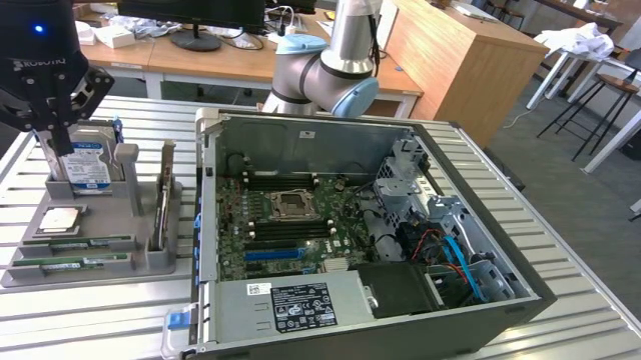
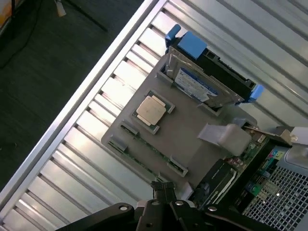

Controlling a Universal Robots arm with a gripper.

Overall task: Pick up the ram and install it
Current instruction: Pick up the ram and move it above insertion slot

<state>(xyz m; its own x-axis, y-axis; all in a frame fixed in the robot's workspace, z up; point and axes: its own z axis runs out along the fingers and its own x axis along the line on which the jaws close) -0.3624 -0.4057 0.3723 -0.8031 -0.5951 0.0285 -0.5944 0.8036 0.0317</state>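
Gripper (image 1: 58, 139) hangs at the exterior view's far left, its fingers pressed together and holding nothing, over the back of the grey holder (image 1: 105, 217) where the hard drive (image 1: 85, 163) stands upright. The ram (image 1: 75, 245) stands on its long edge in a slot along the holder's near edge, so it sits below the gripper and toward the camera, with the processor chip (image 1: 60, 219) between them. A second stick (image 1: 72, 262) lies parallel just beside the ram. Both have their long axes running across the exterior view from left to right, slightly tilted.

In the wrist view the closed fingertips of the gripper (image 2: 164, 192) point down at the holder (image 2: 192, 130), close to one end of the ram slots. Further right are the upright expansion card (image 1: 164, 195) and then the open computer case (image 1: 481, 225), well apart from the gripper.
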